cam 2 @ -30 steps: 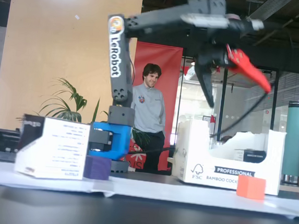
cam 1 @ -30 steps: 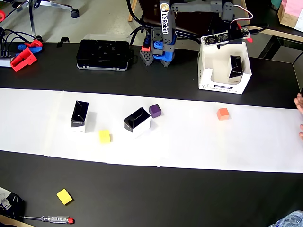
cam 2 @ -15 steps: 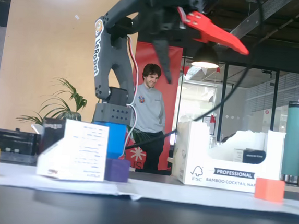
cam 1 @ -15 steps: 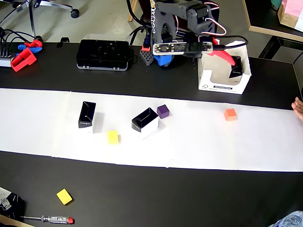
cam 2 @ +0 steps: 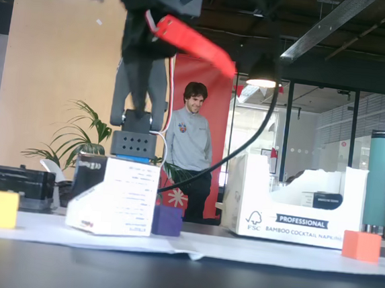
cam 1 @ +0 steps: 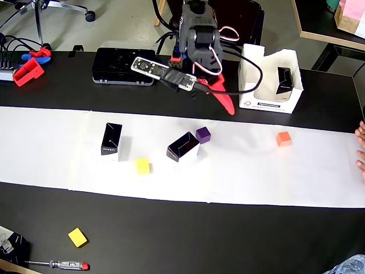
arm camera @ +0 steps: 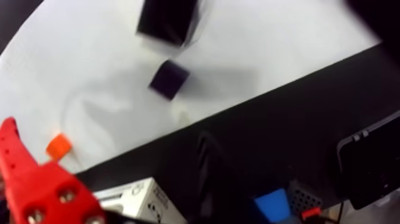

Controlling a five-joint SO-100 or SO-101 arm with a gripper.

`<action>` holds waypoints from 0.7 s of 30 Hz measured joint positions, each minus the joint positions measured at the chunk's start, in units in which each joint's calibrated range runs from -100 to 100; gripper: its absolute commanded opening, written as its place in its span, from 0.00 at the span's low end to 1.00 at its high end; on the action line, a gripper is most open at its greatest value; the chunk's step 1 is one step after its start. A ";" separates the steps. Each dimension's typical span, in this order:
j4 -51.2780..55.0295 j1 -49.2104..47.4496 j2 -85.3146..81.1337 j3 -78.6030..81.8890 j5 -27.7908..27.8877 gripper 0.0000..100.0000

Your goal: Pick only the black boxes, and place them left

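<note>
While the arm hung above the table (cam 1: 45, 85), its red fingers (cam 1: 223, 98) carried nothing; they were parted wide. Two black boxes (cam 1: 111, 138) (cam 1: 183, 146) lay on the white paper strip (cam 1: 285, 177), one just beside the purple cube (cam 1: 203, 135). A third (cam 1: 283, 80) sat inside the white napkin carton (cam 1: 268, 105).
</note>
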 measured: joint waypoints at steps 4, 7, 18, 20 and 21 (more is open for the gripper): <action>-3.38 2.95 5.91 -2.03 0.00 0.58; -6.59 4.25 9.19 -2.21 0.00 0.58; -14.53 4.61 17.39 -2.47 1.56 0.58; -15.71 4.52 19.85 -3.97 2.05 0.58; -16.05 4.34 21.25 -4.77 2.54 0.58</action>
